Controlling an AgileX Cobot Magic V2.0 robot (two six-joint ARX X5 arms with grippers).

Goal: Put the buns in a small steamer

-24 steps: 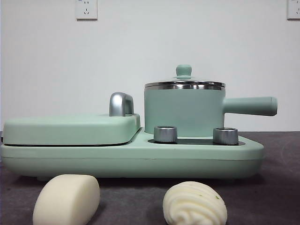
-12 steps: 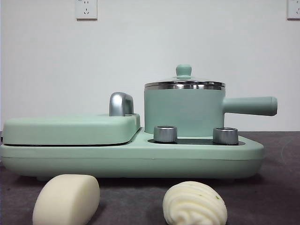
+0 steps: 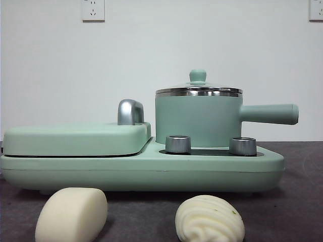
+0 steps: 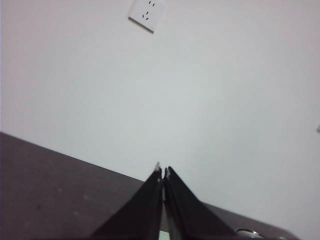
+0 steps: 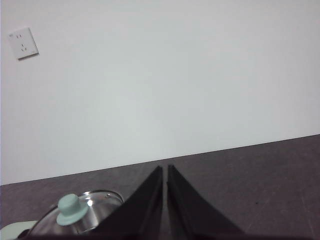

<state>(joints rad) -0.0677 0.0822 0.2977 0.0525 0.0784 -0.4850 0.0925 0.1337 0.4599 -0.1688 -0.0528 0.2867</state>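
Two off-white buns lie on the dark table in the front view: a smooth oblong bun point(image 3: 71, 214) at the near left and a swirled bun point(image 3: 209, 219) with green flecks to its right. Behind them the small steamer point(image 3: 198, 120), a mint-green pot with a steel rim, a side handle point(image 3: 268, 114) and a glass lid with a green knob point(image 3: 198, 76), stands closed on its base. The right wrist view shows the lid's knob point(image 5: 68, 209) beside my shut right gripper point(image 5: 164, 169). My left gripper point(image 4: 163, 171) is shut too, held high, facing the wall. Neither gripper holds anything.
A flat mint-green lidded griddle point(image 3: 75, 139) with a chrome handle point(image 3: 130, 112) fills the left half of the shared base point(image 3: 141, 172). Two steel dials point(image 3: 178, 144) sit in front of the pot. White wall with sockets point(image 3: 93, 9) behind.
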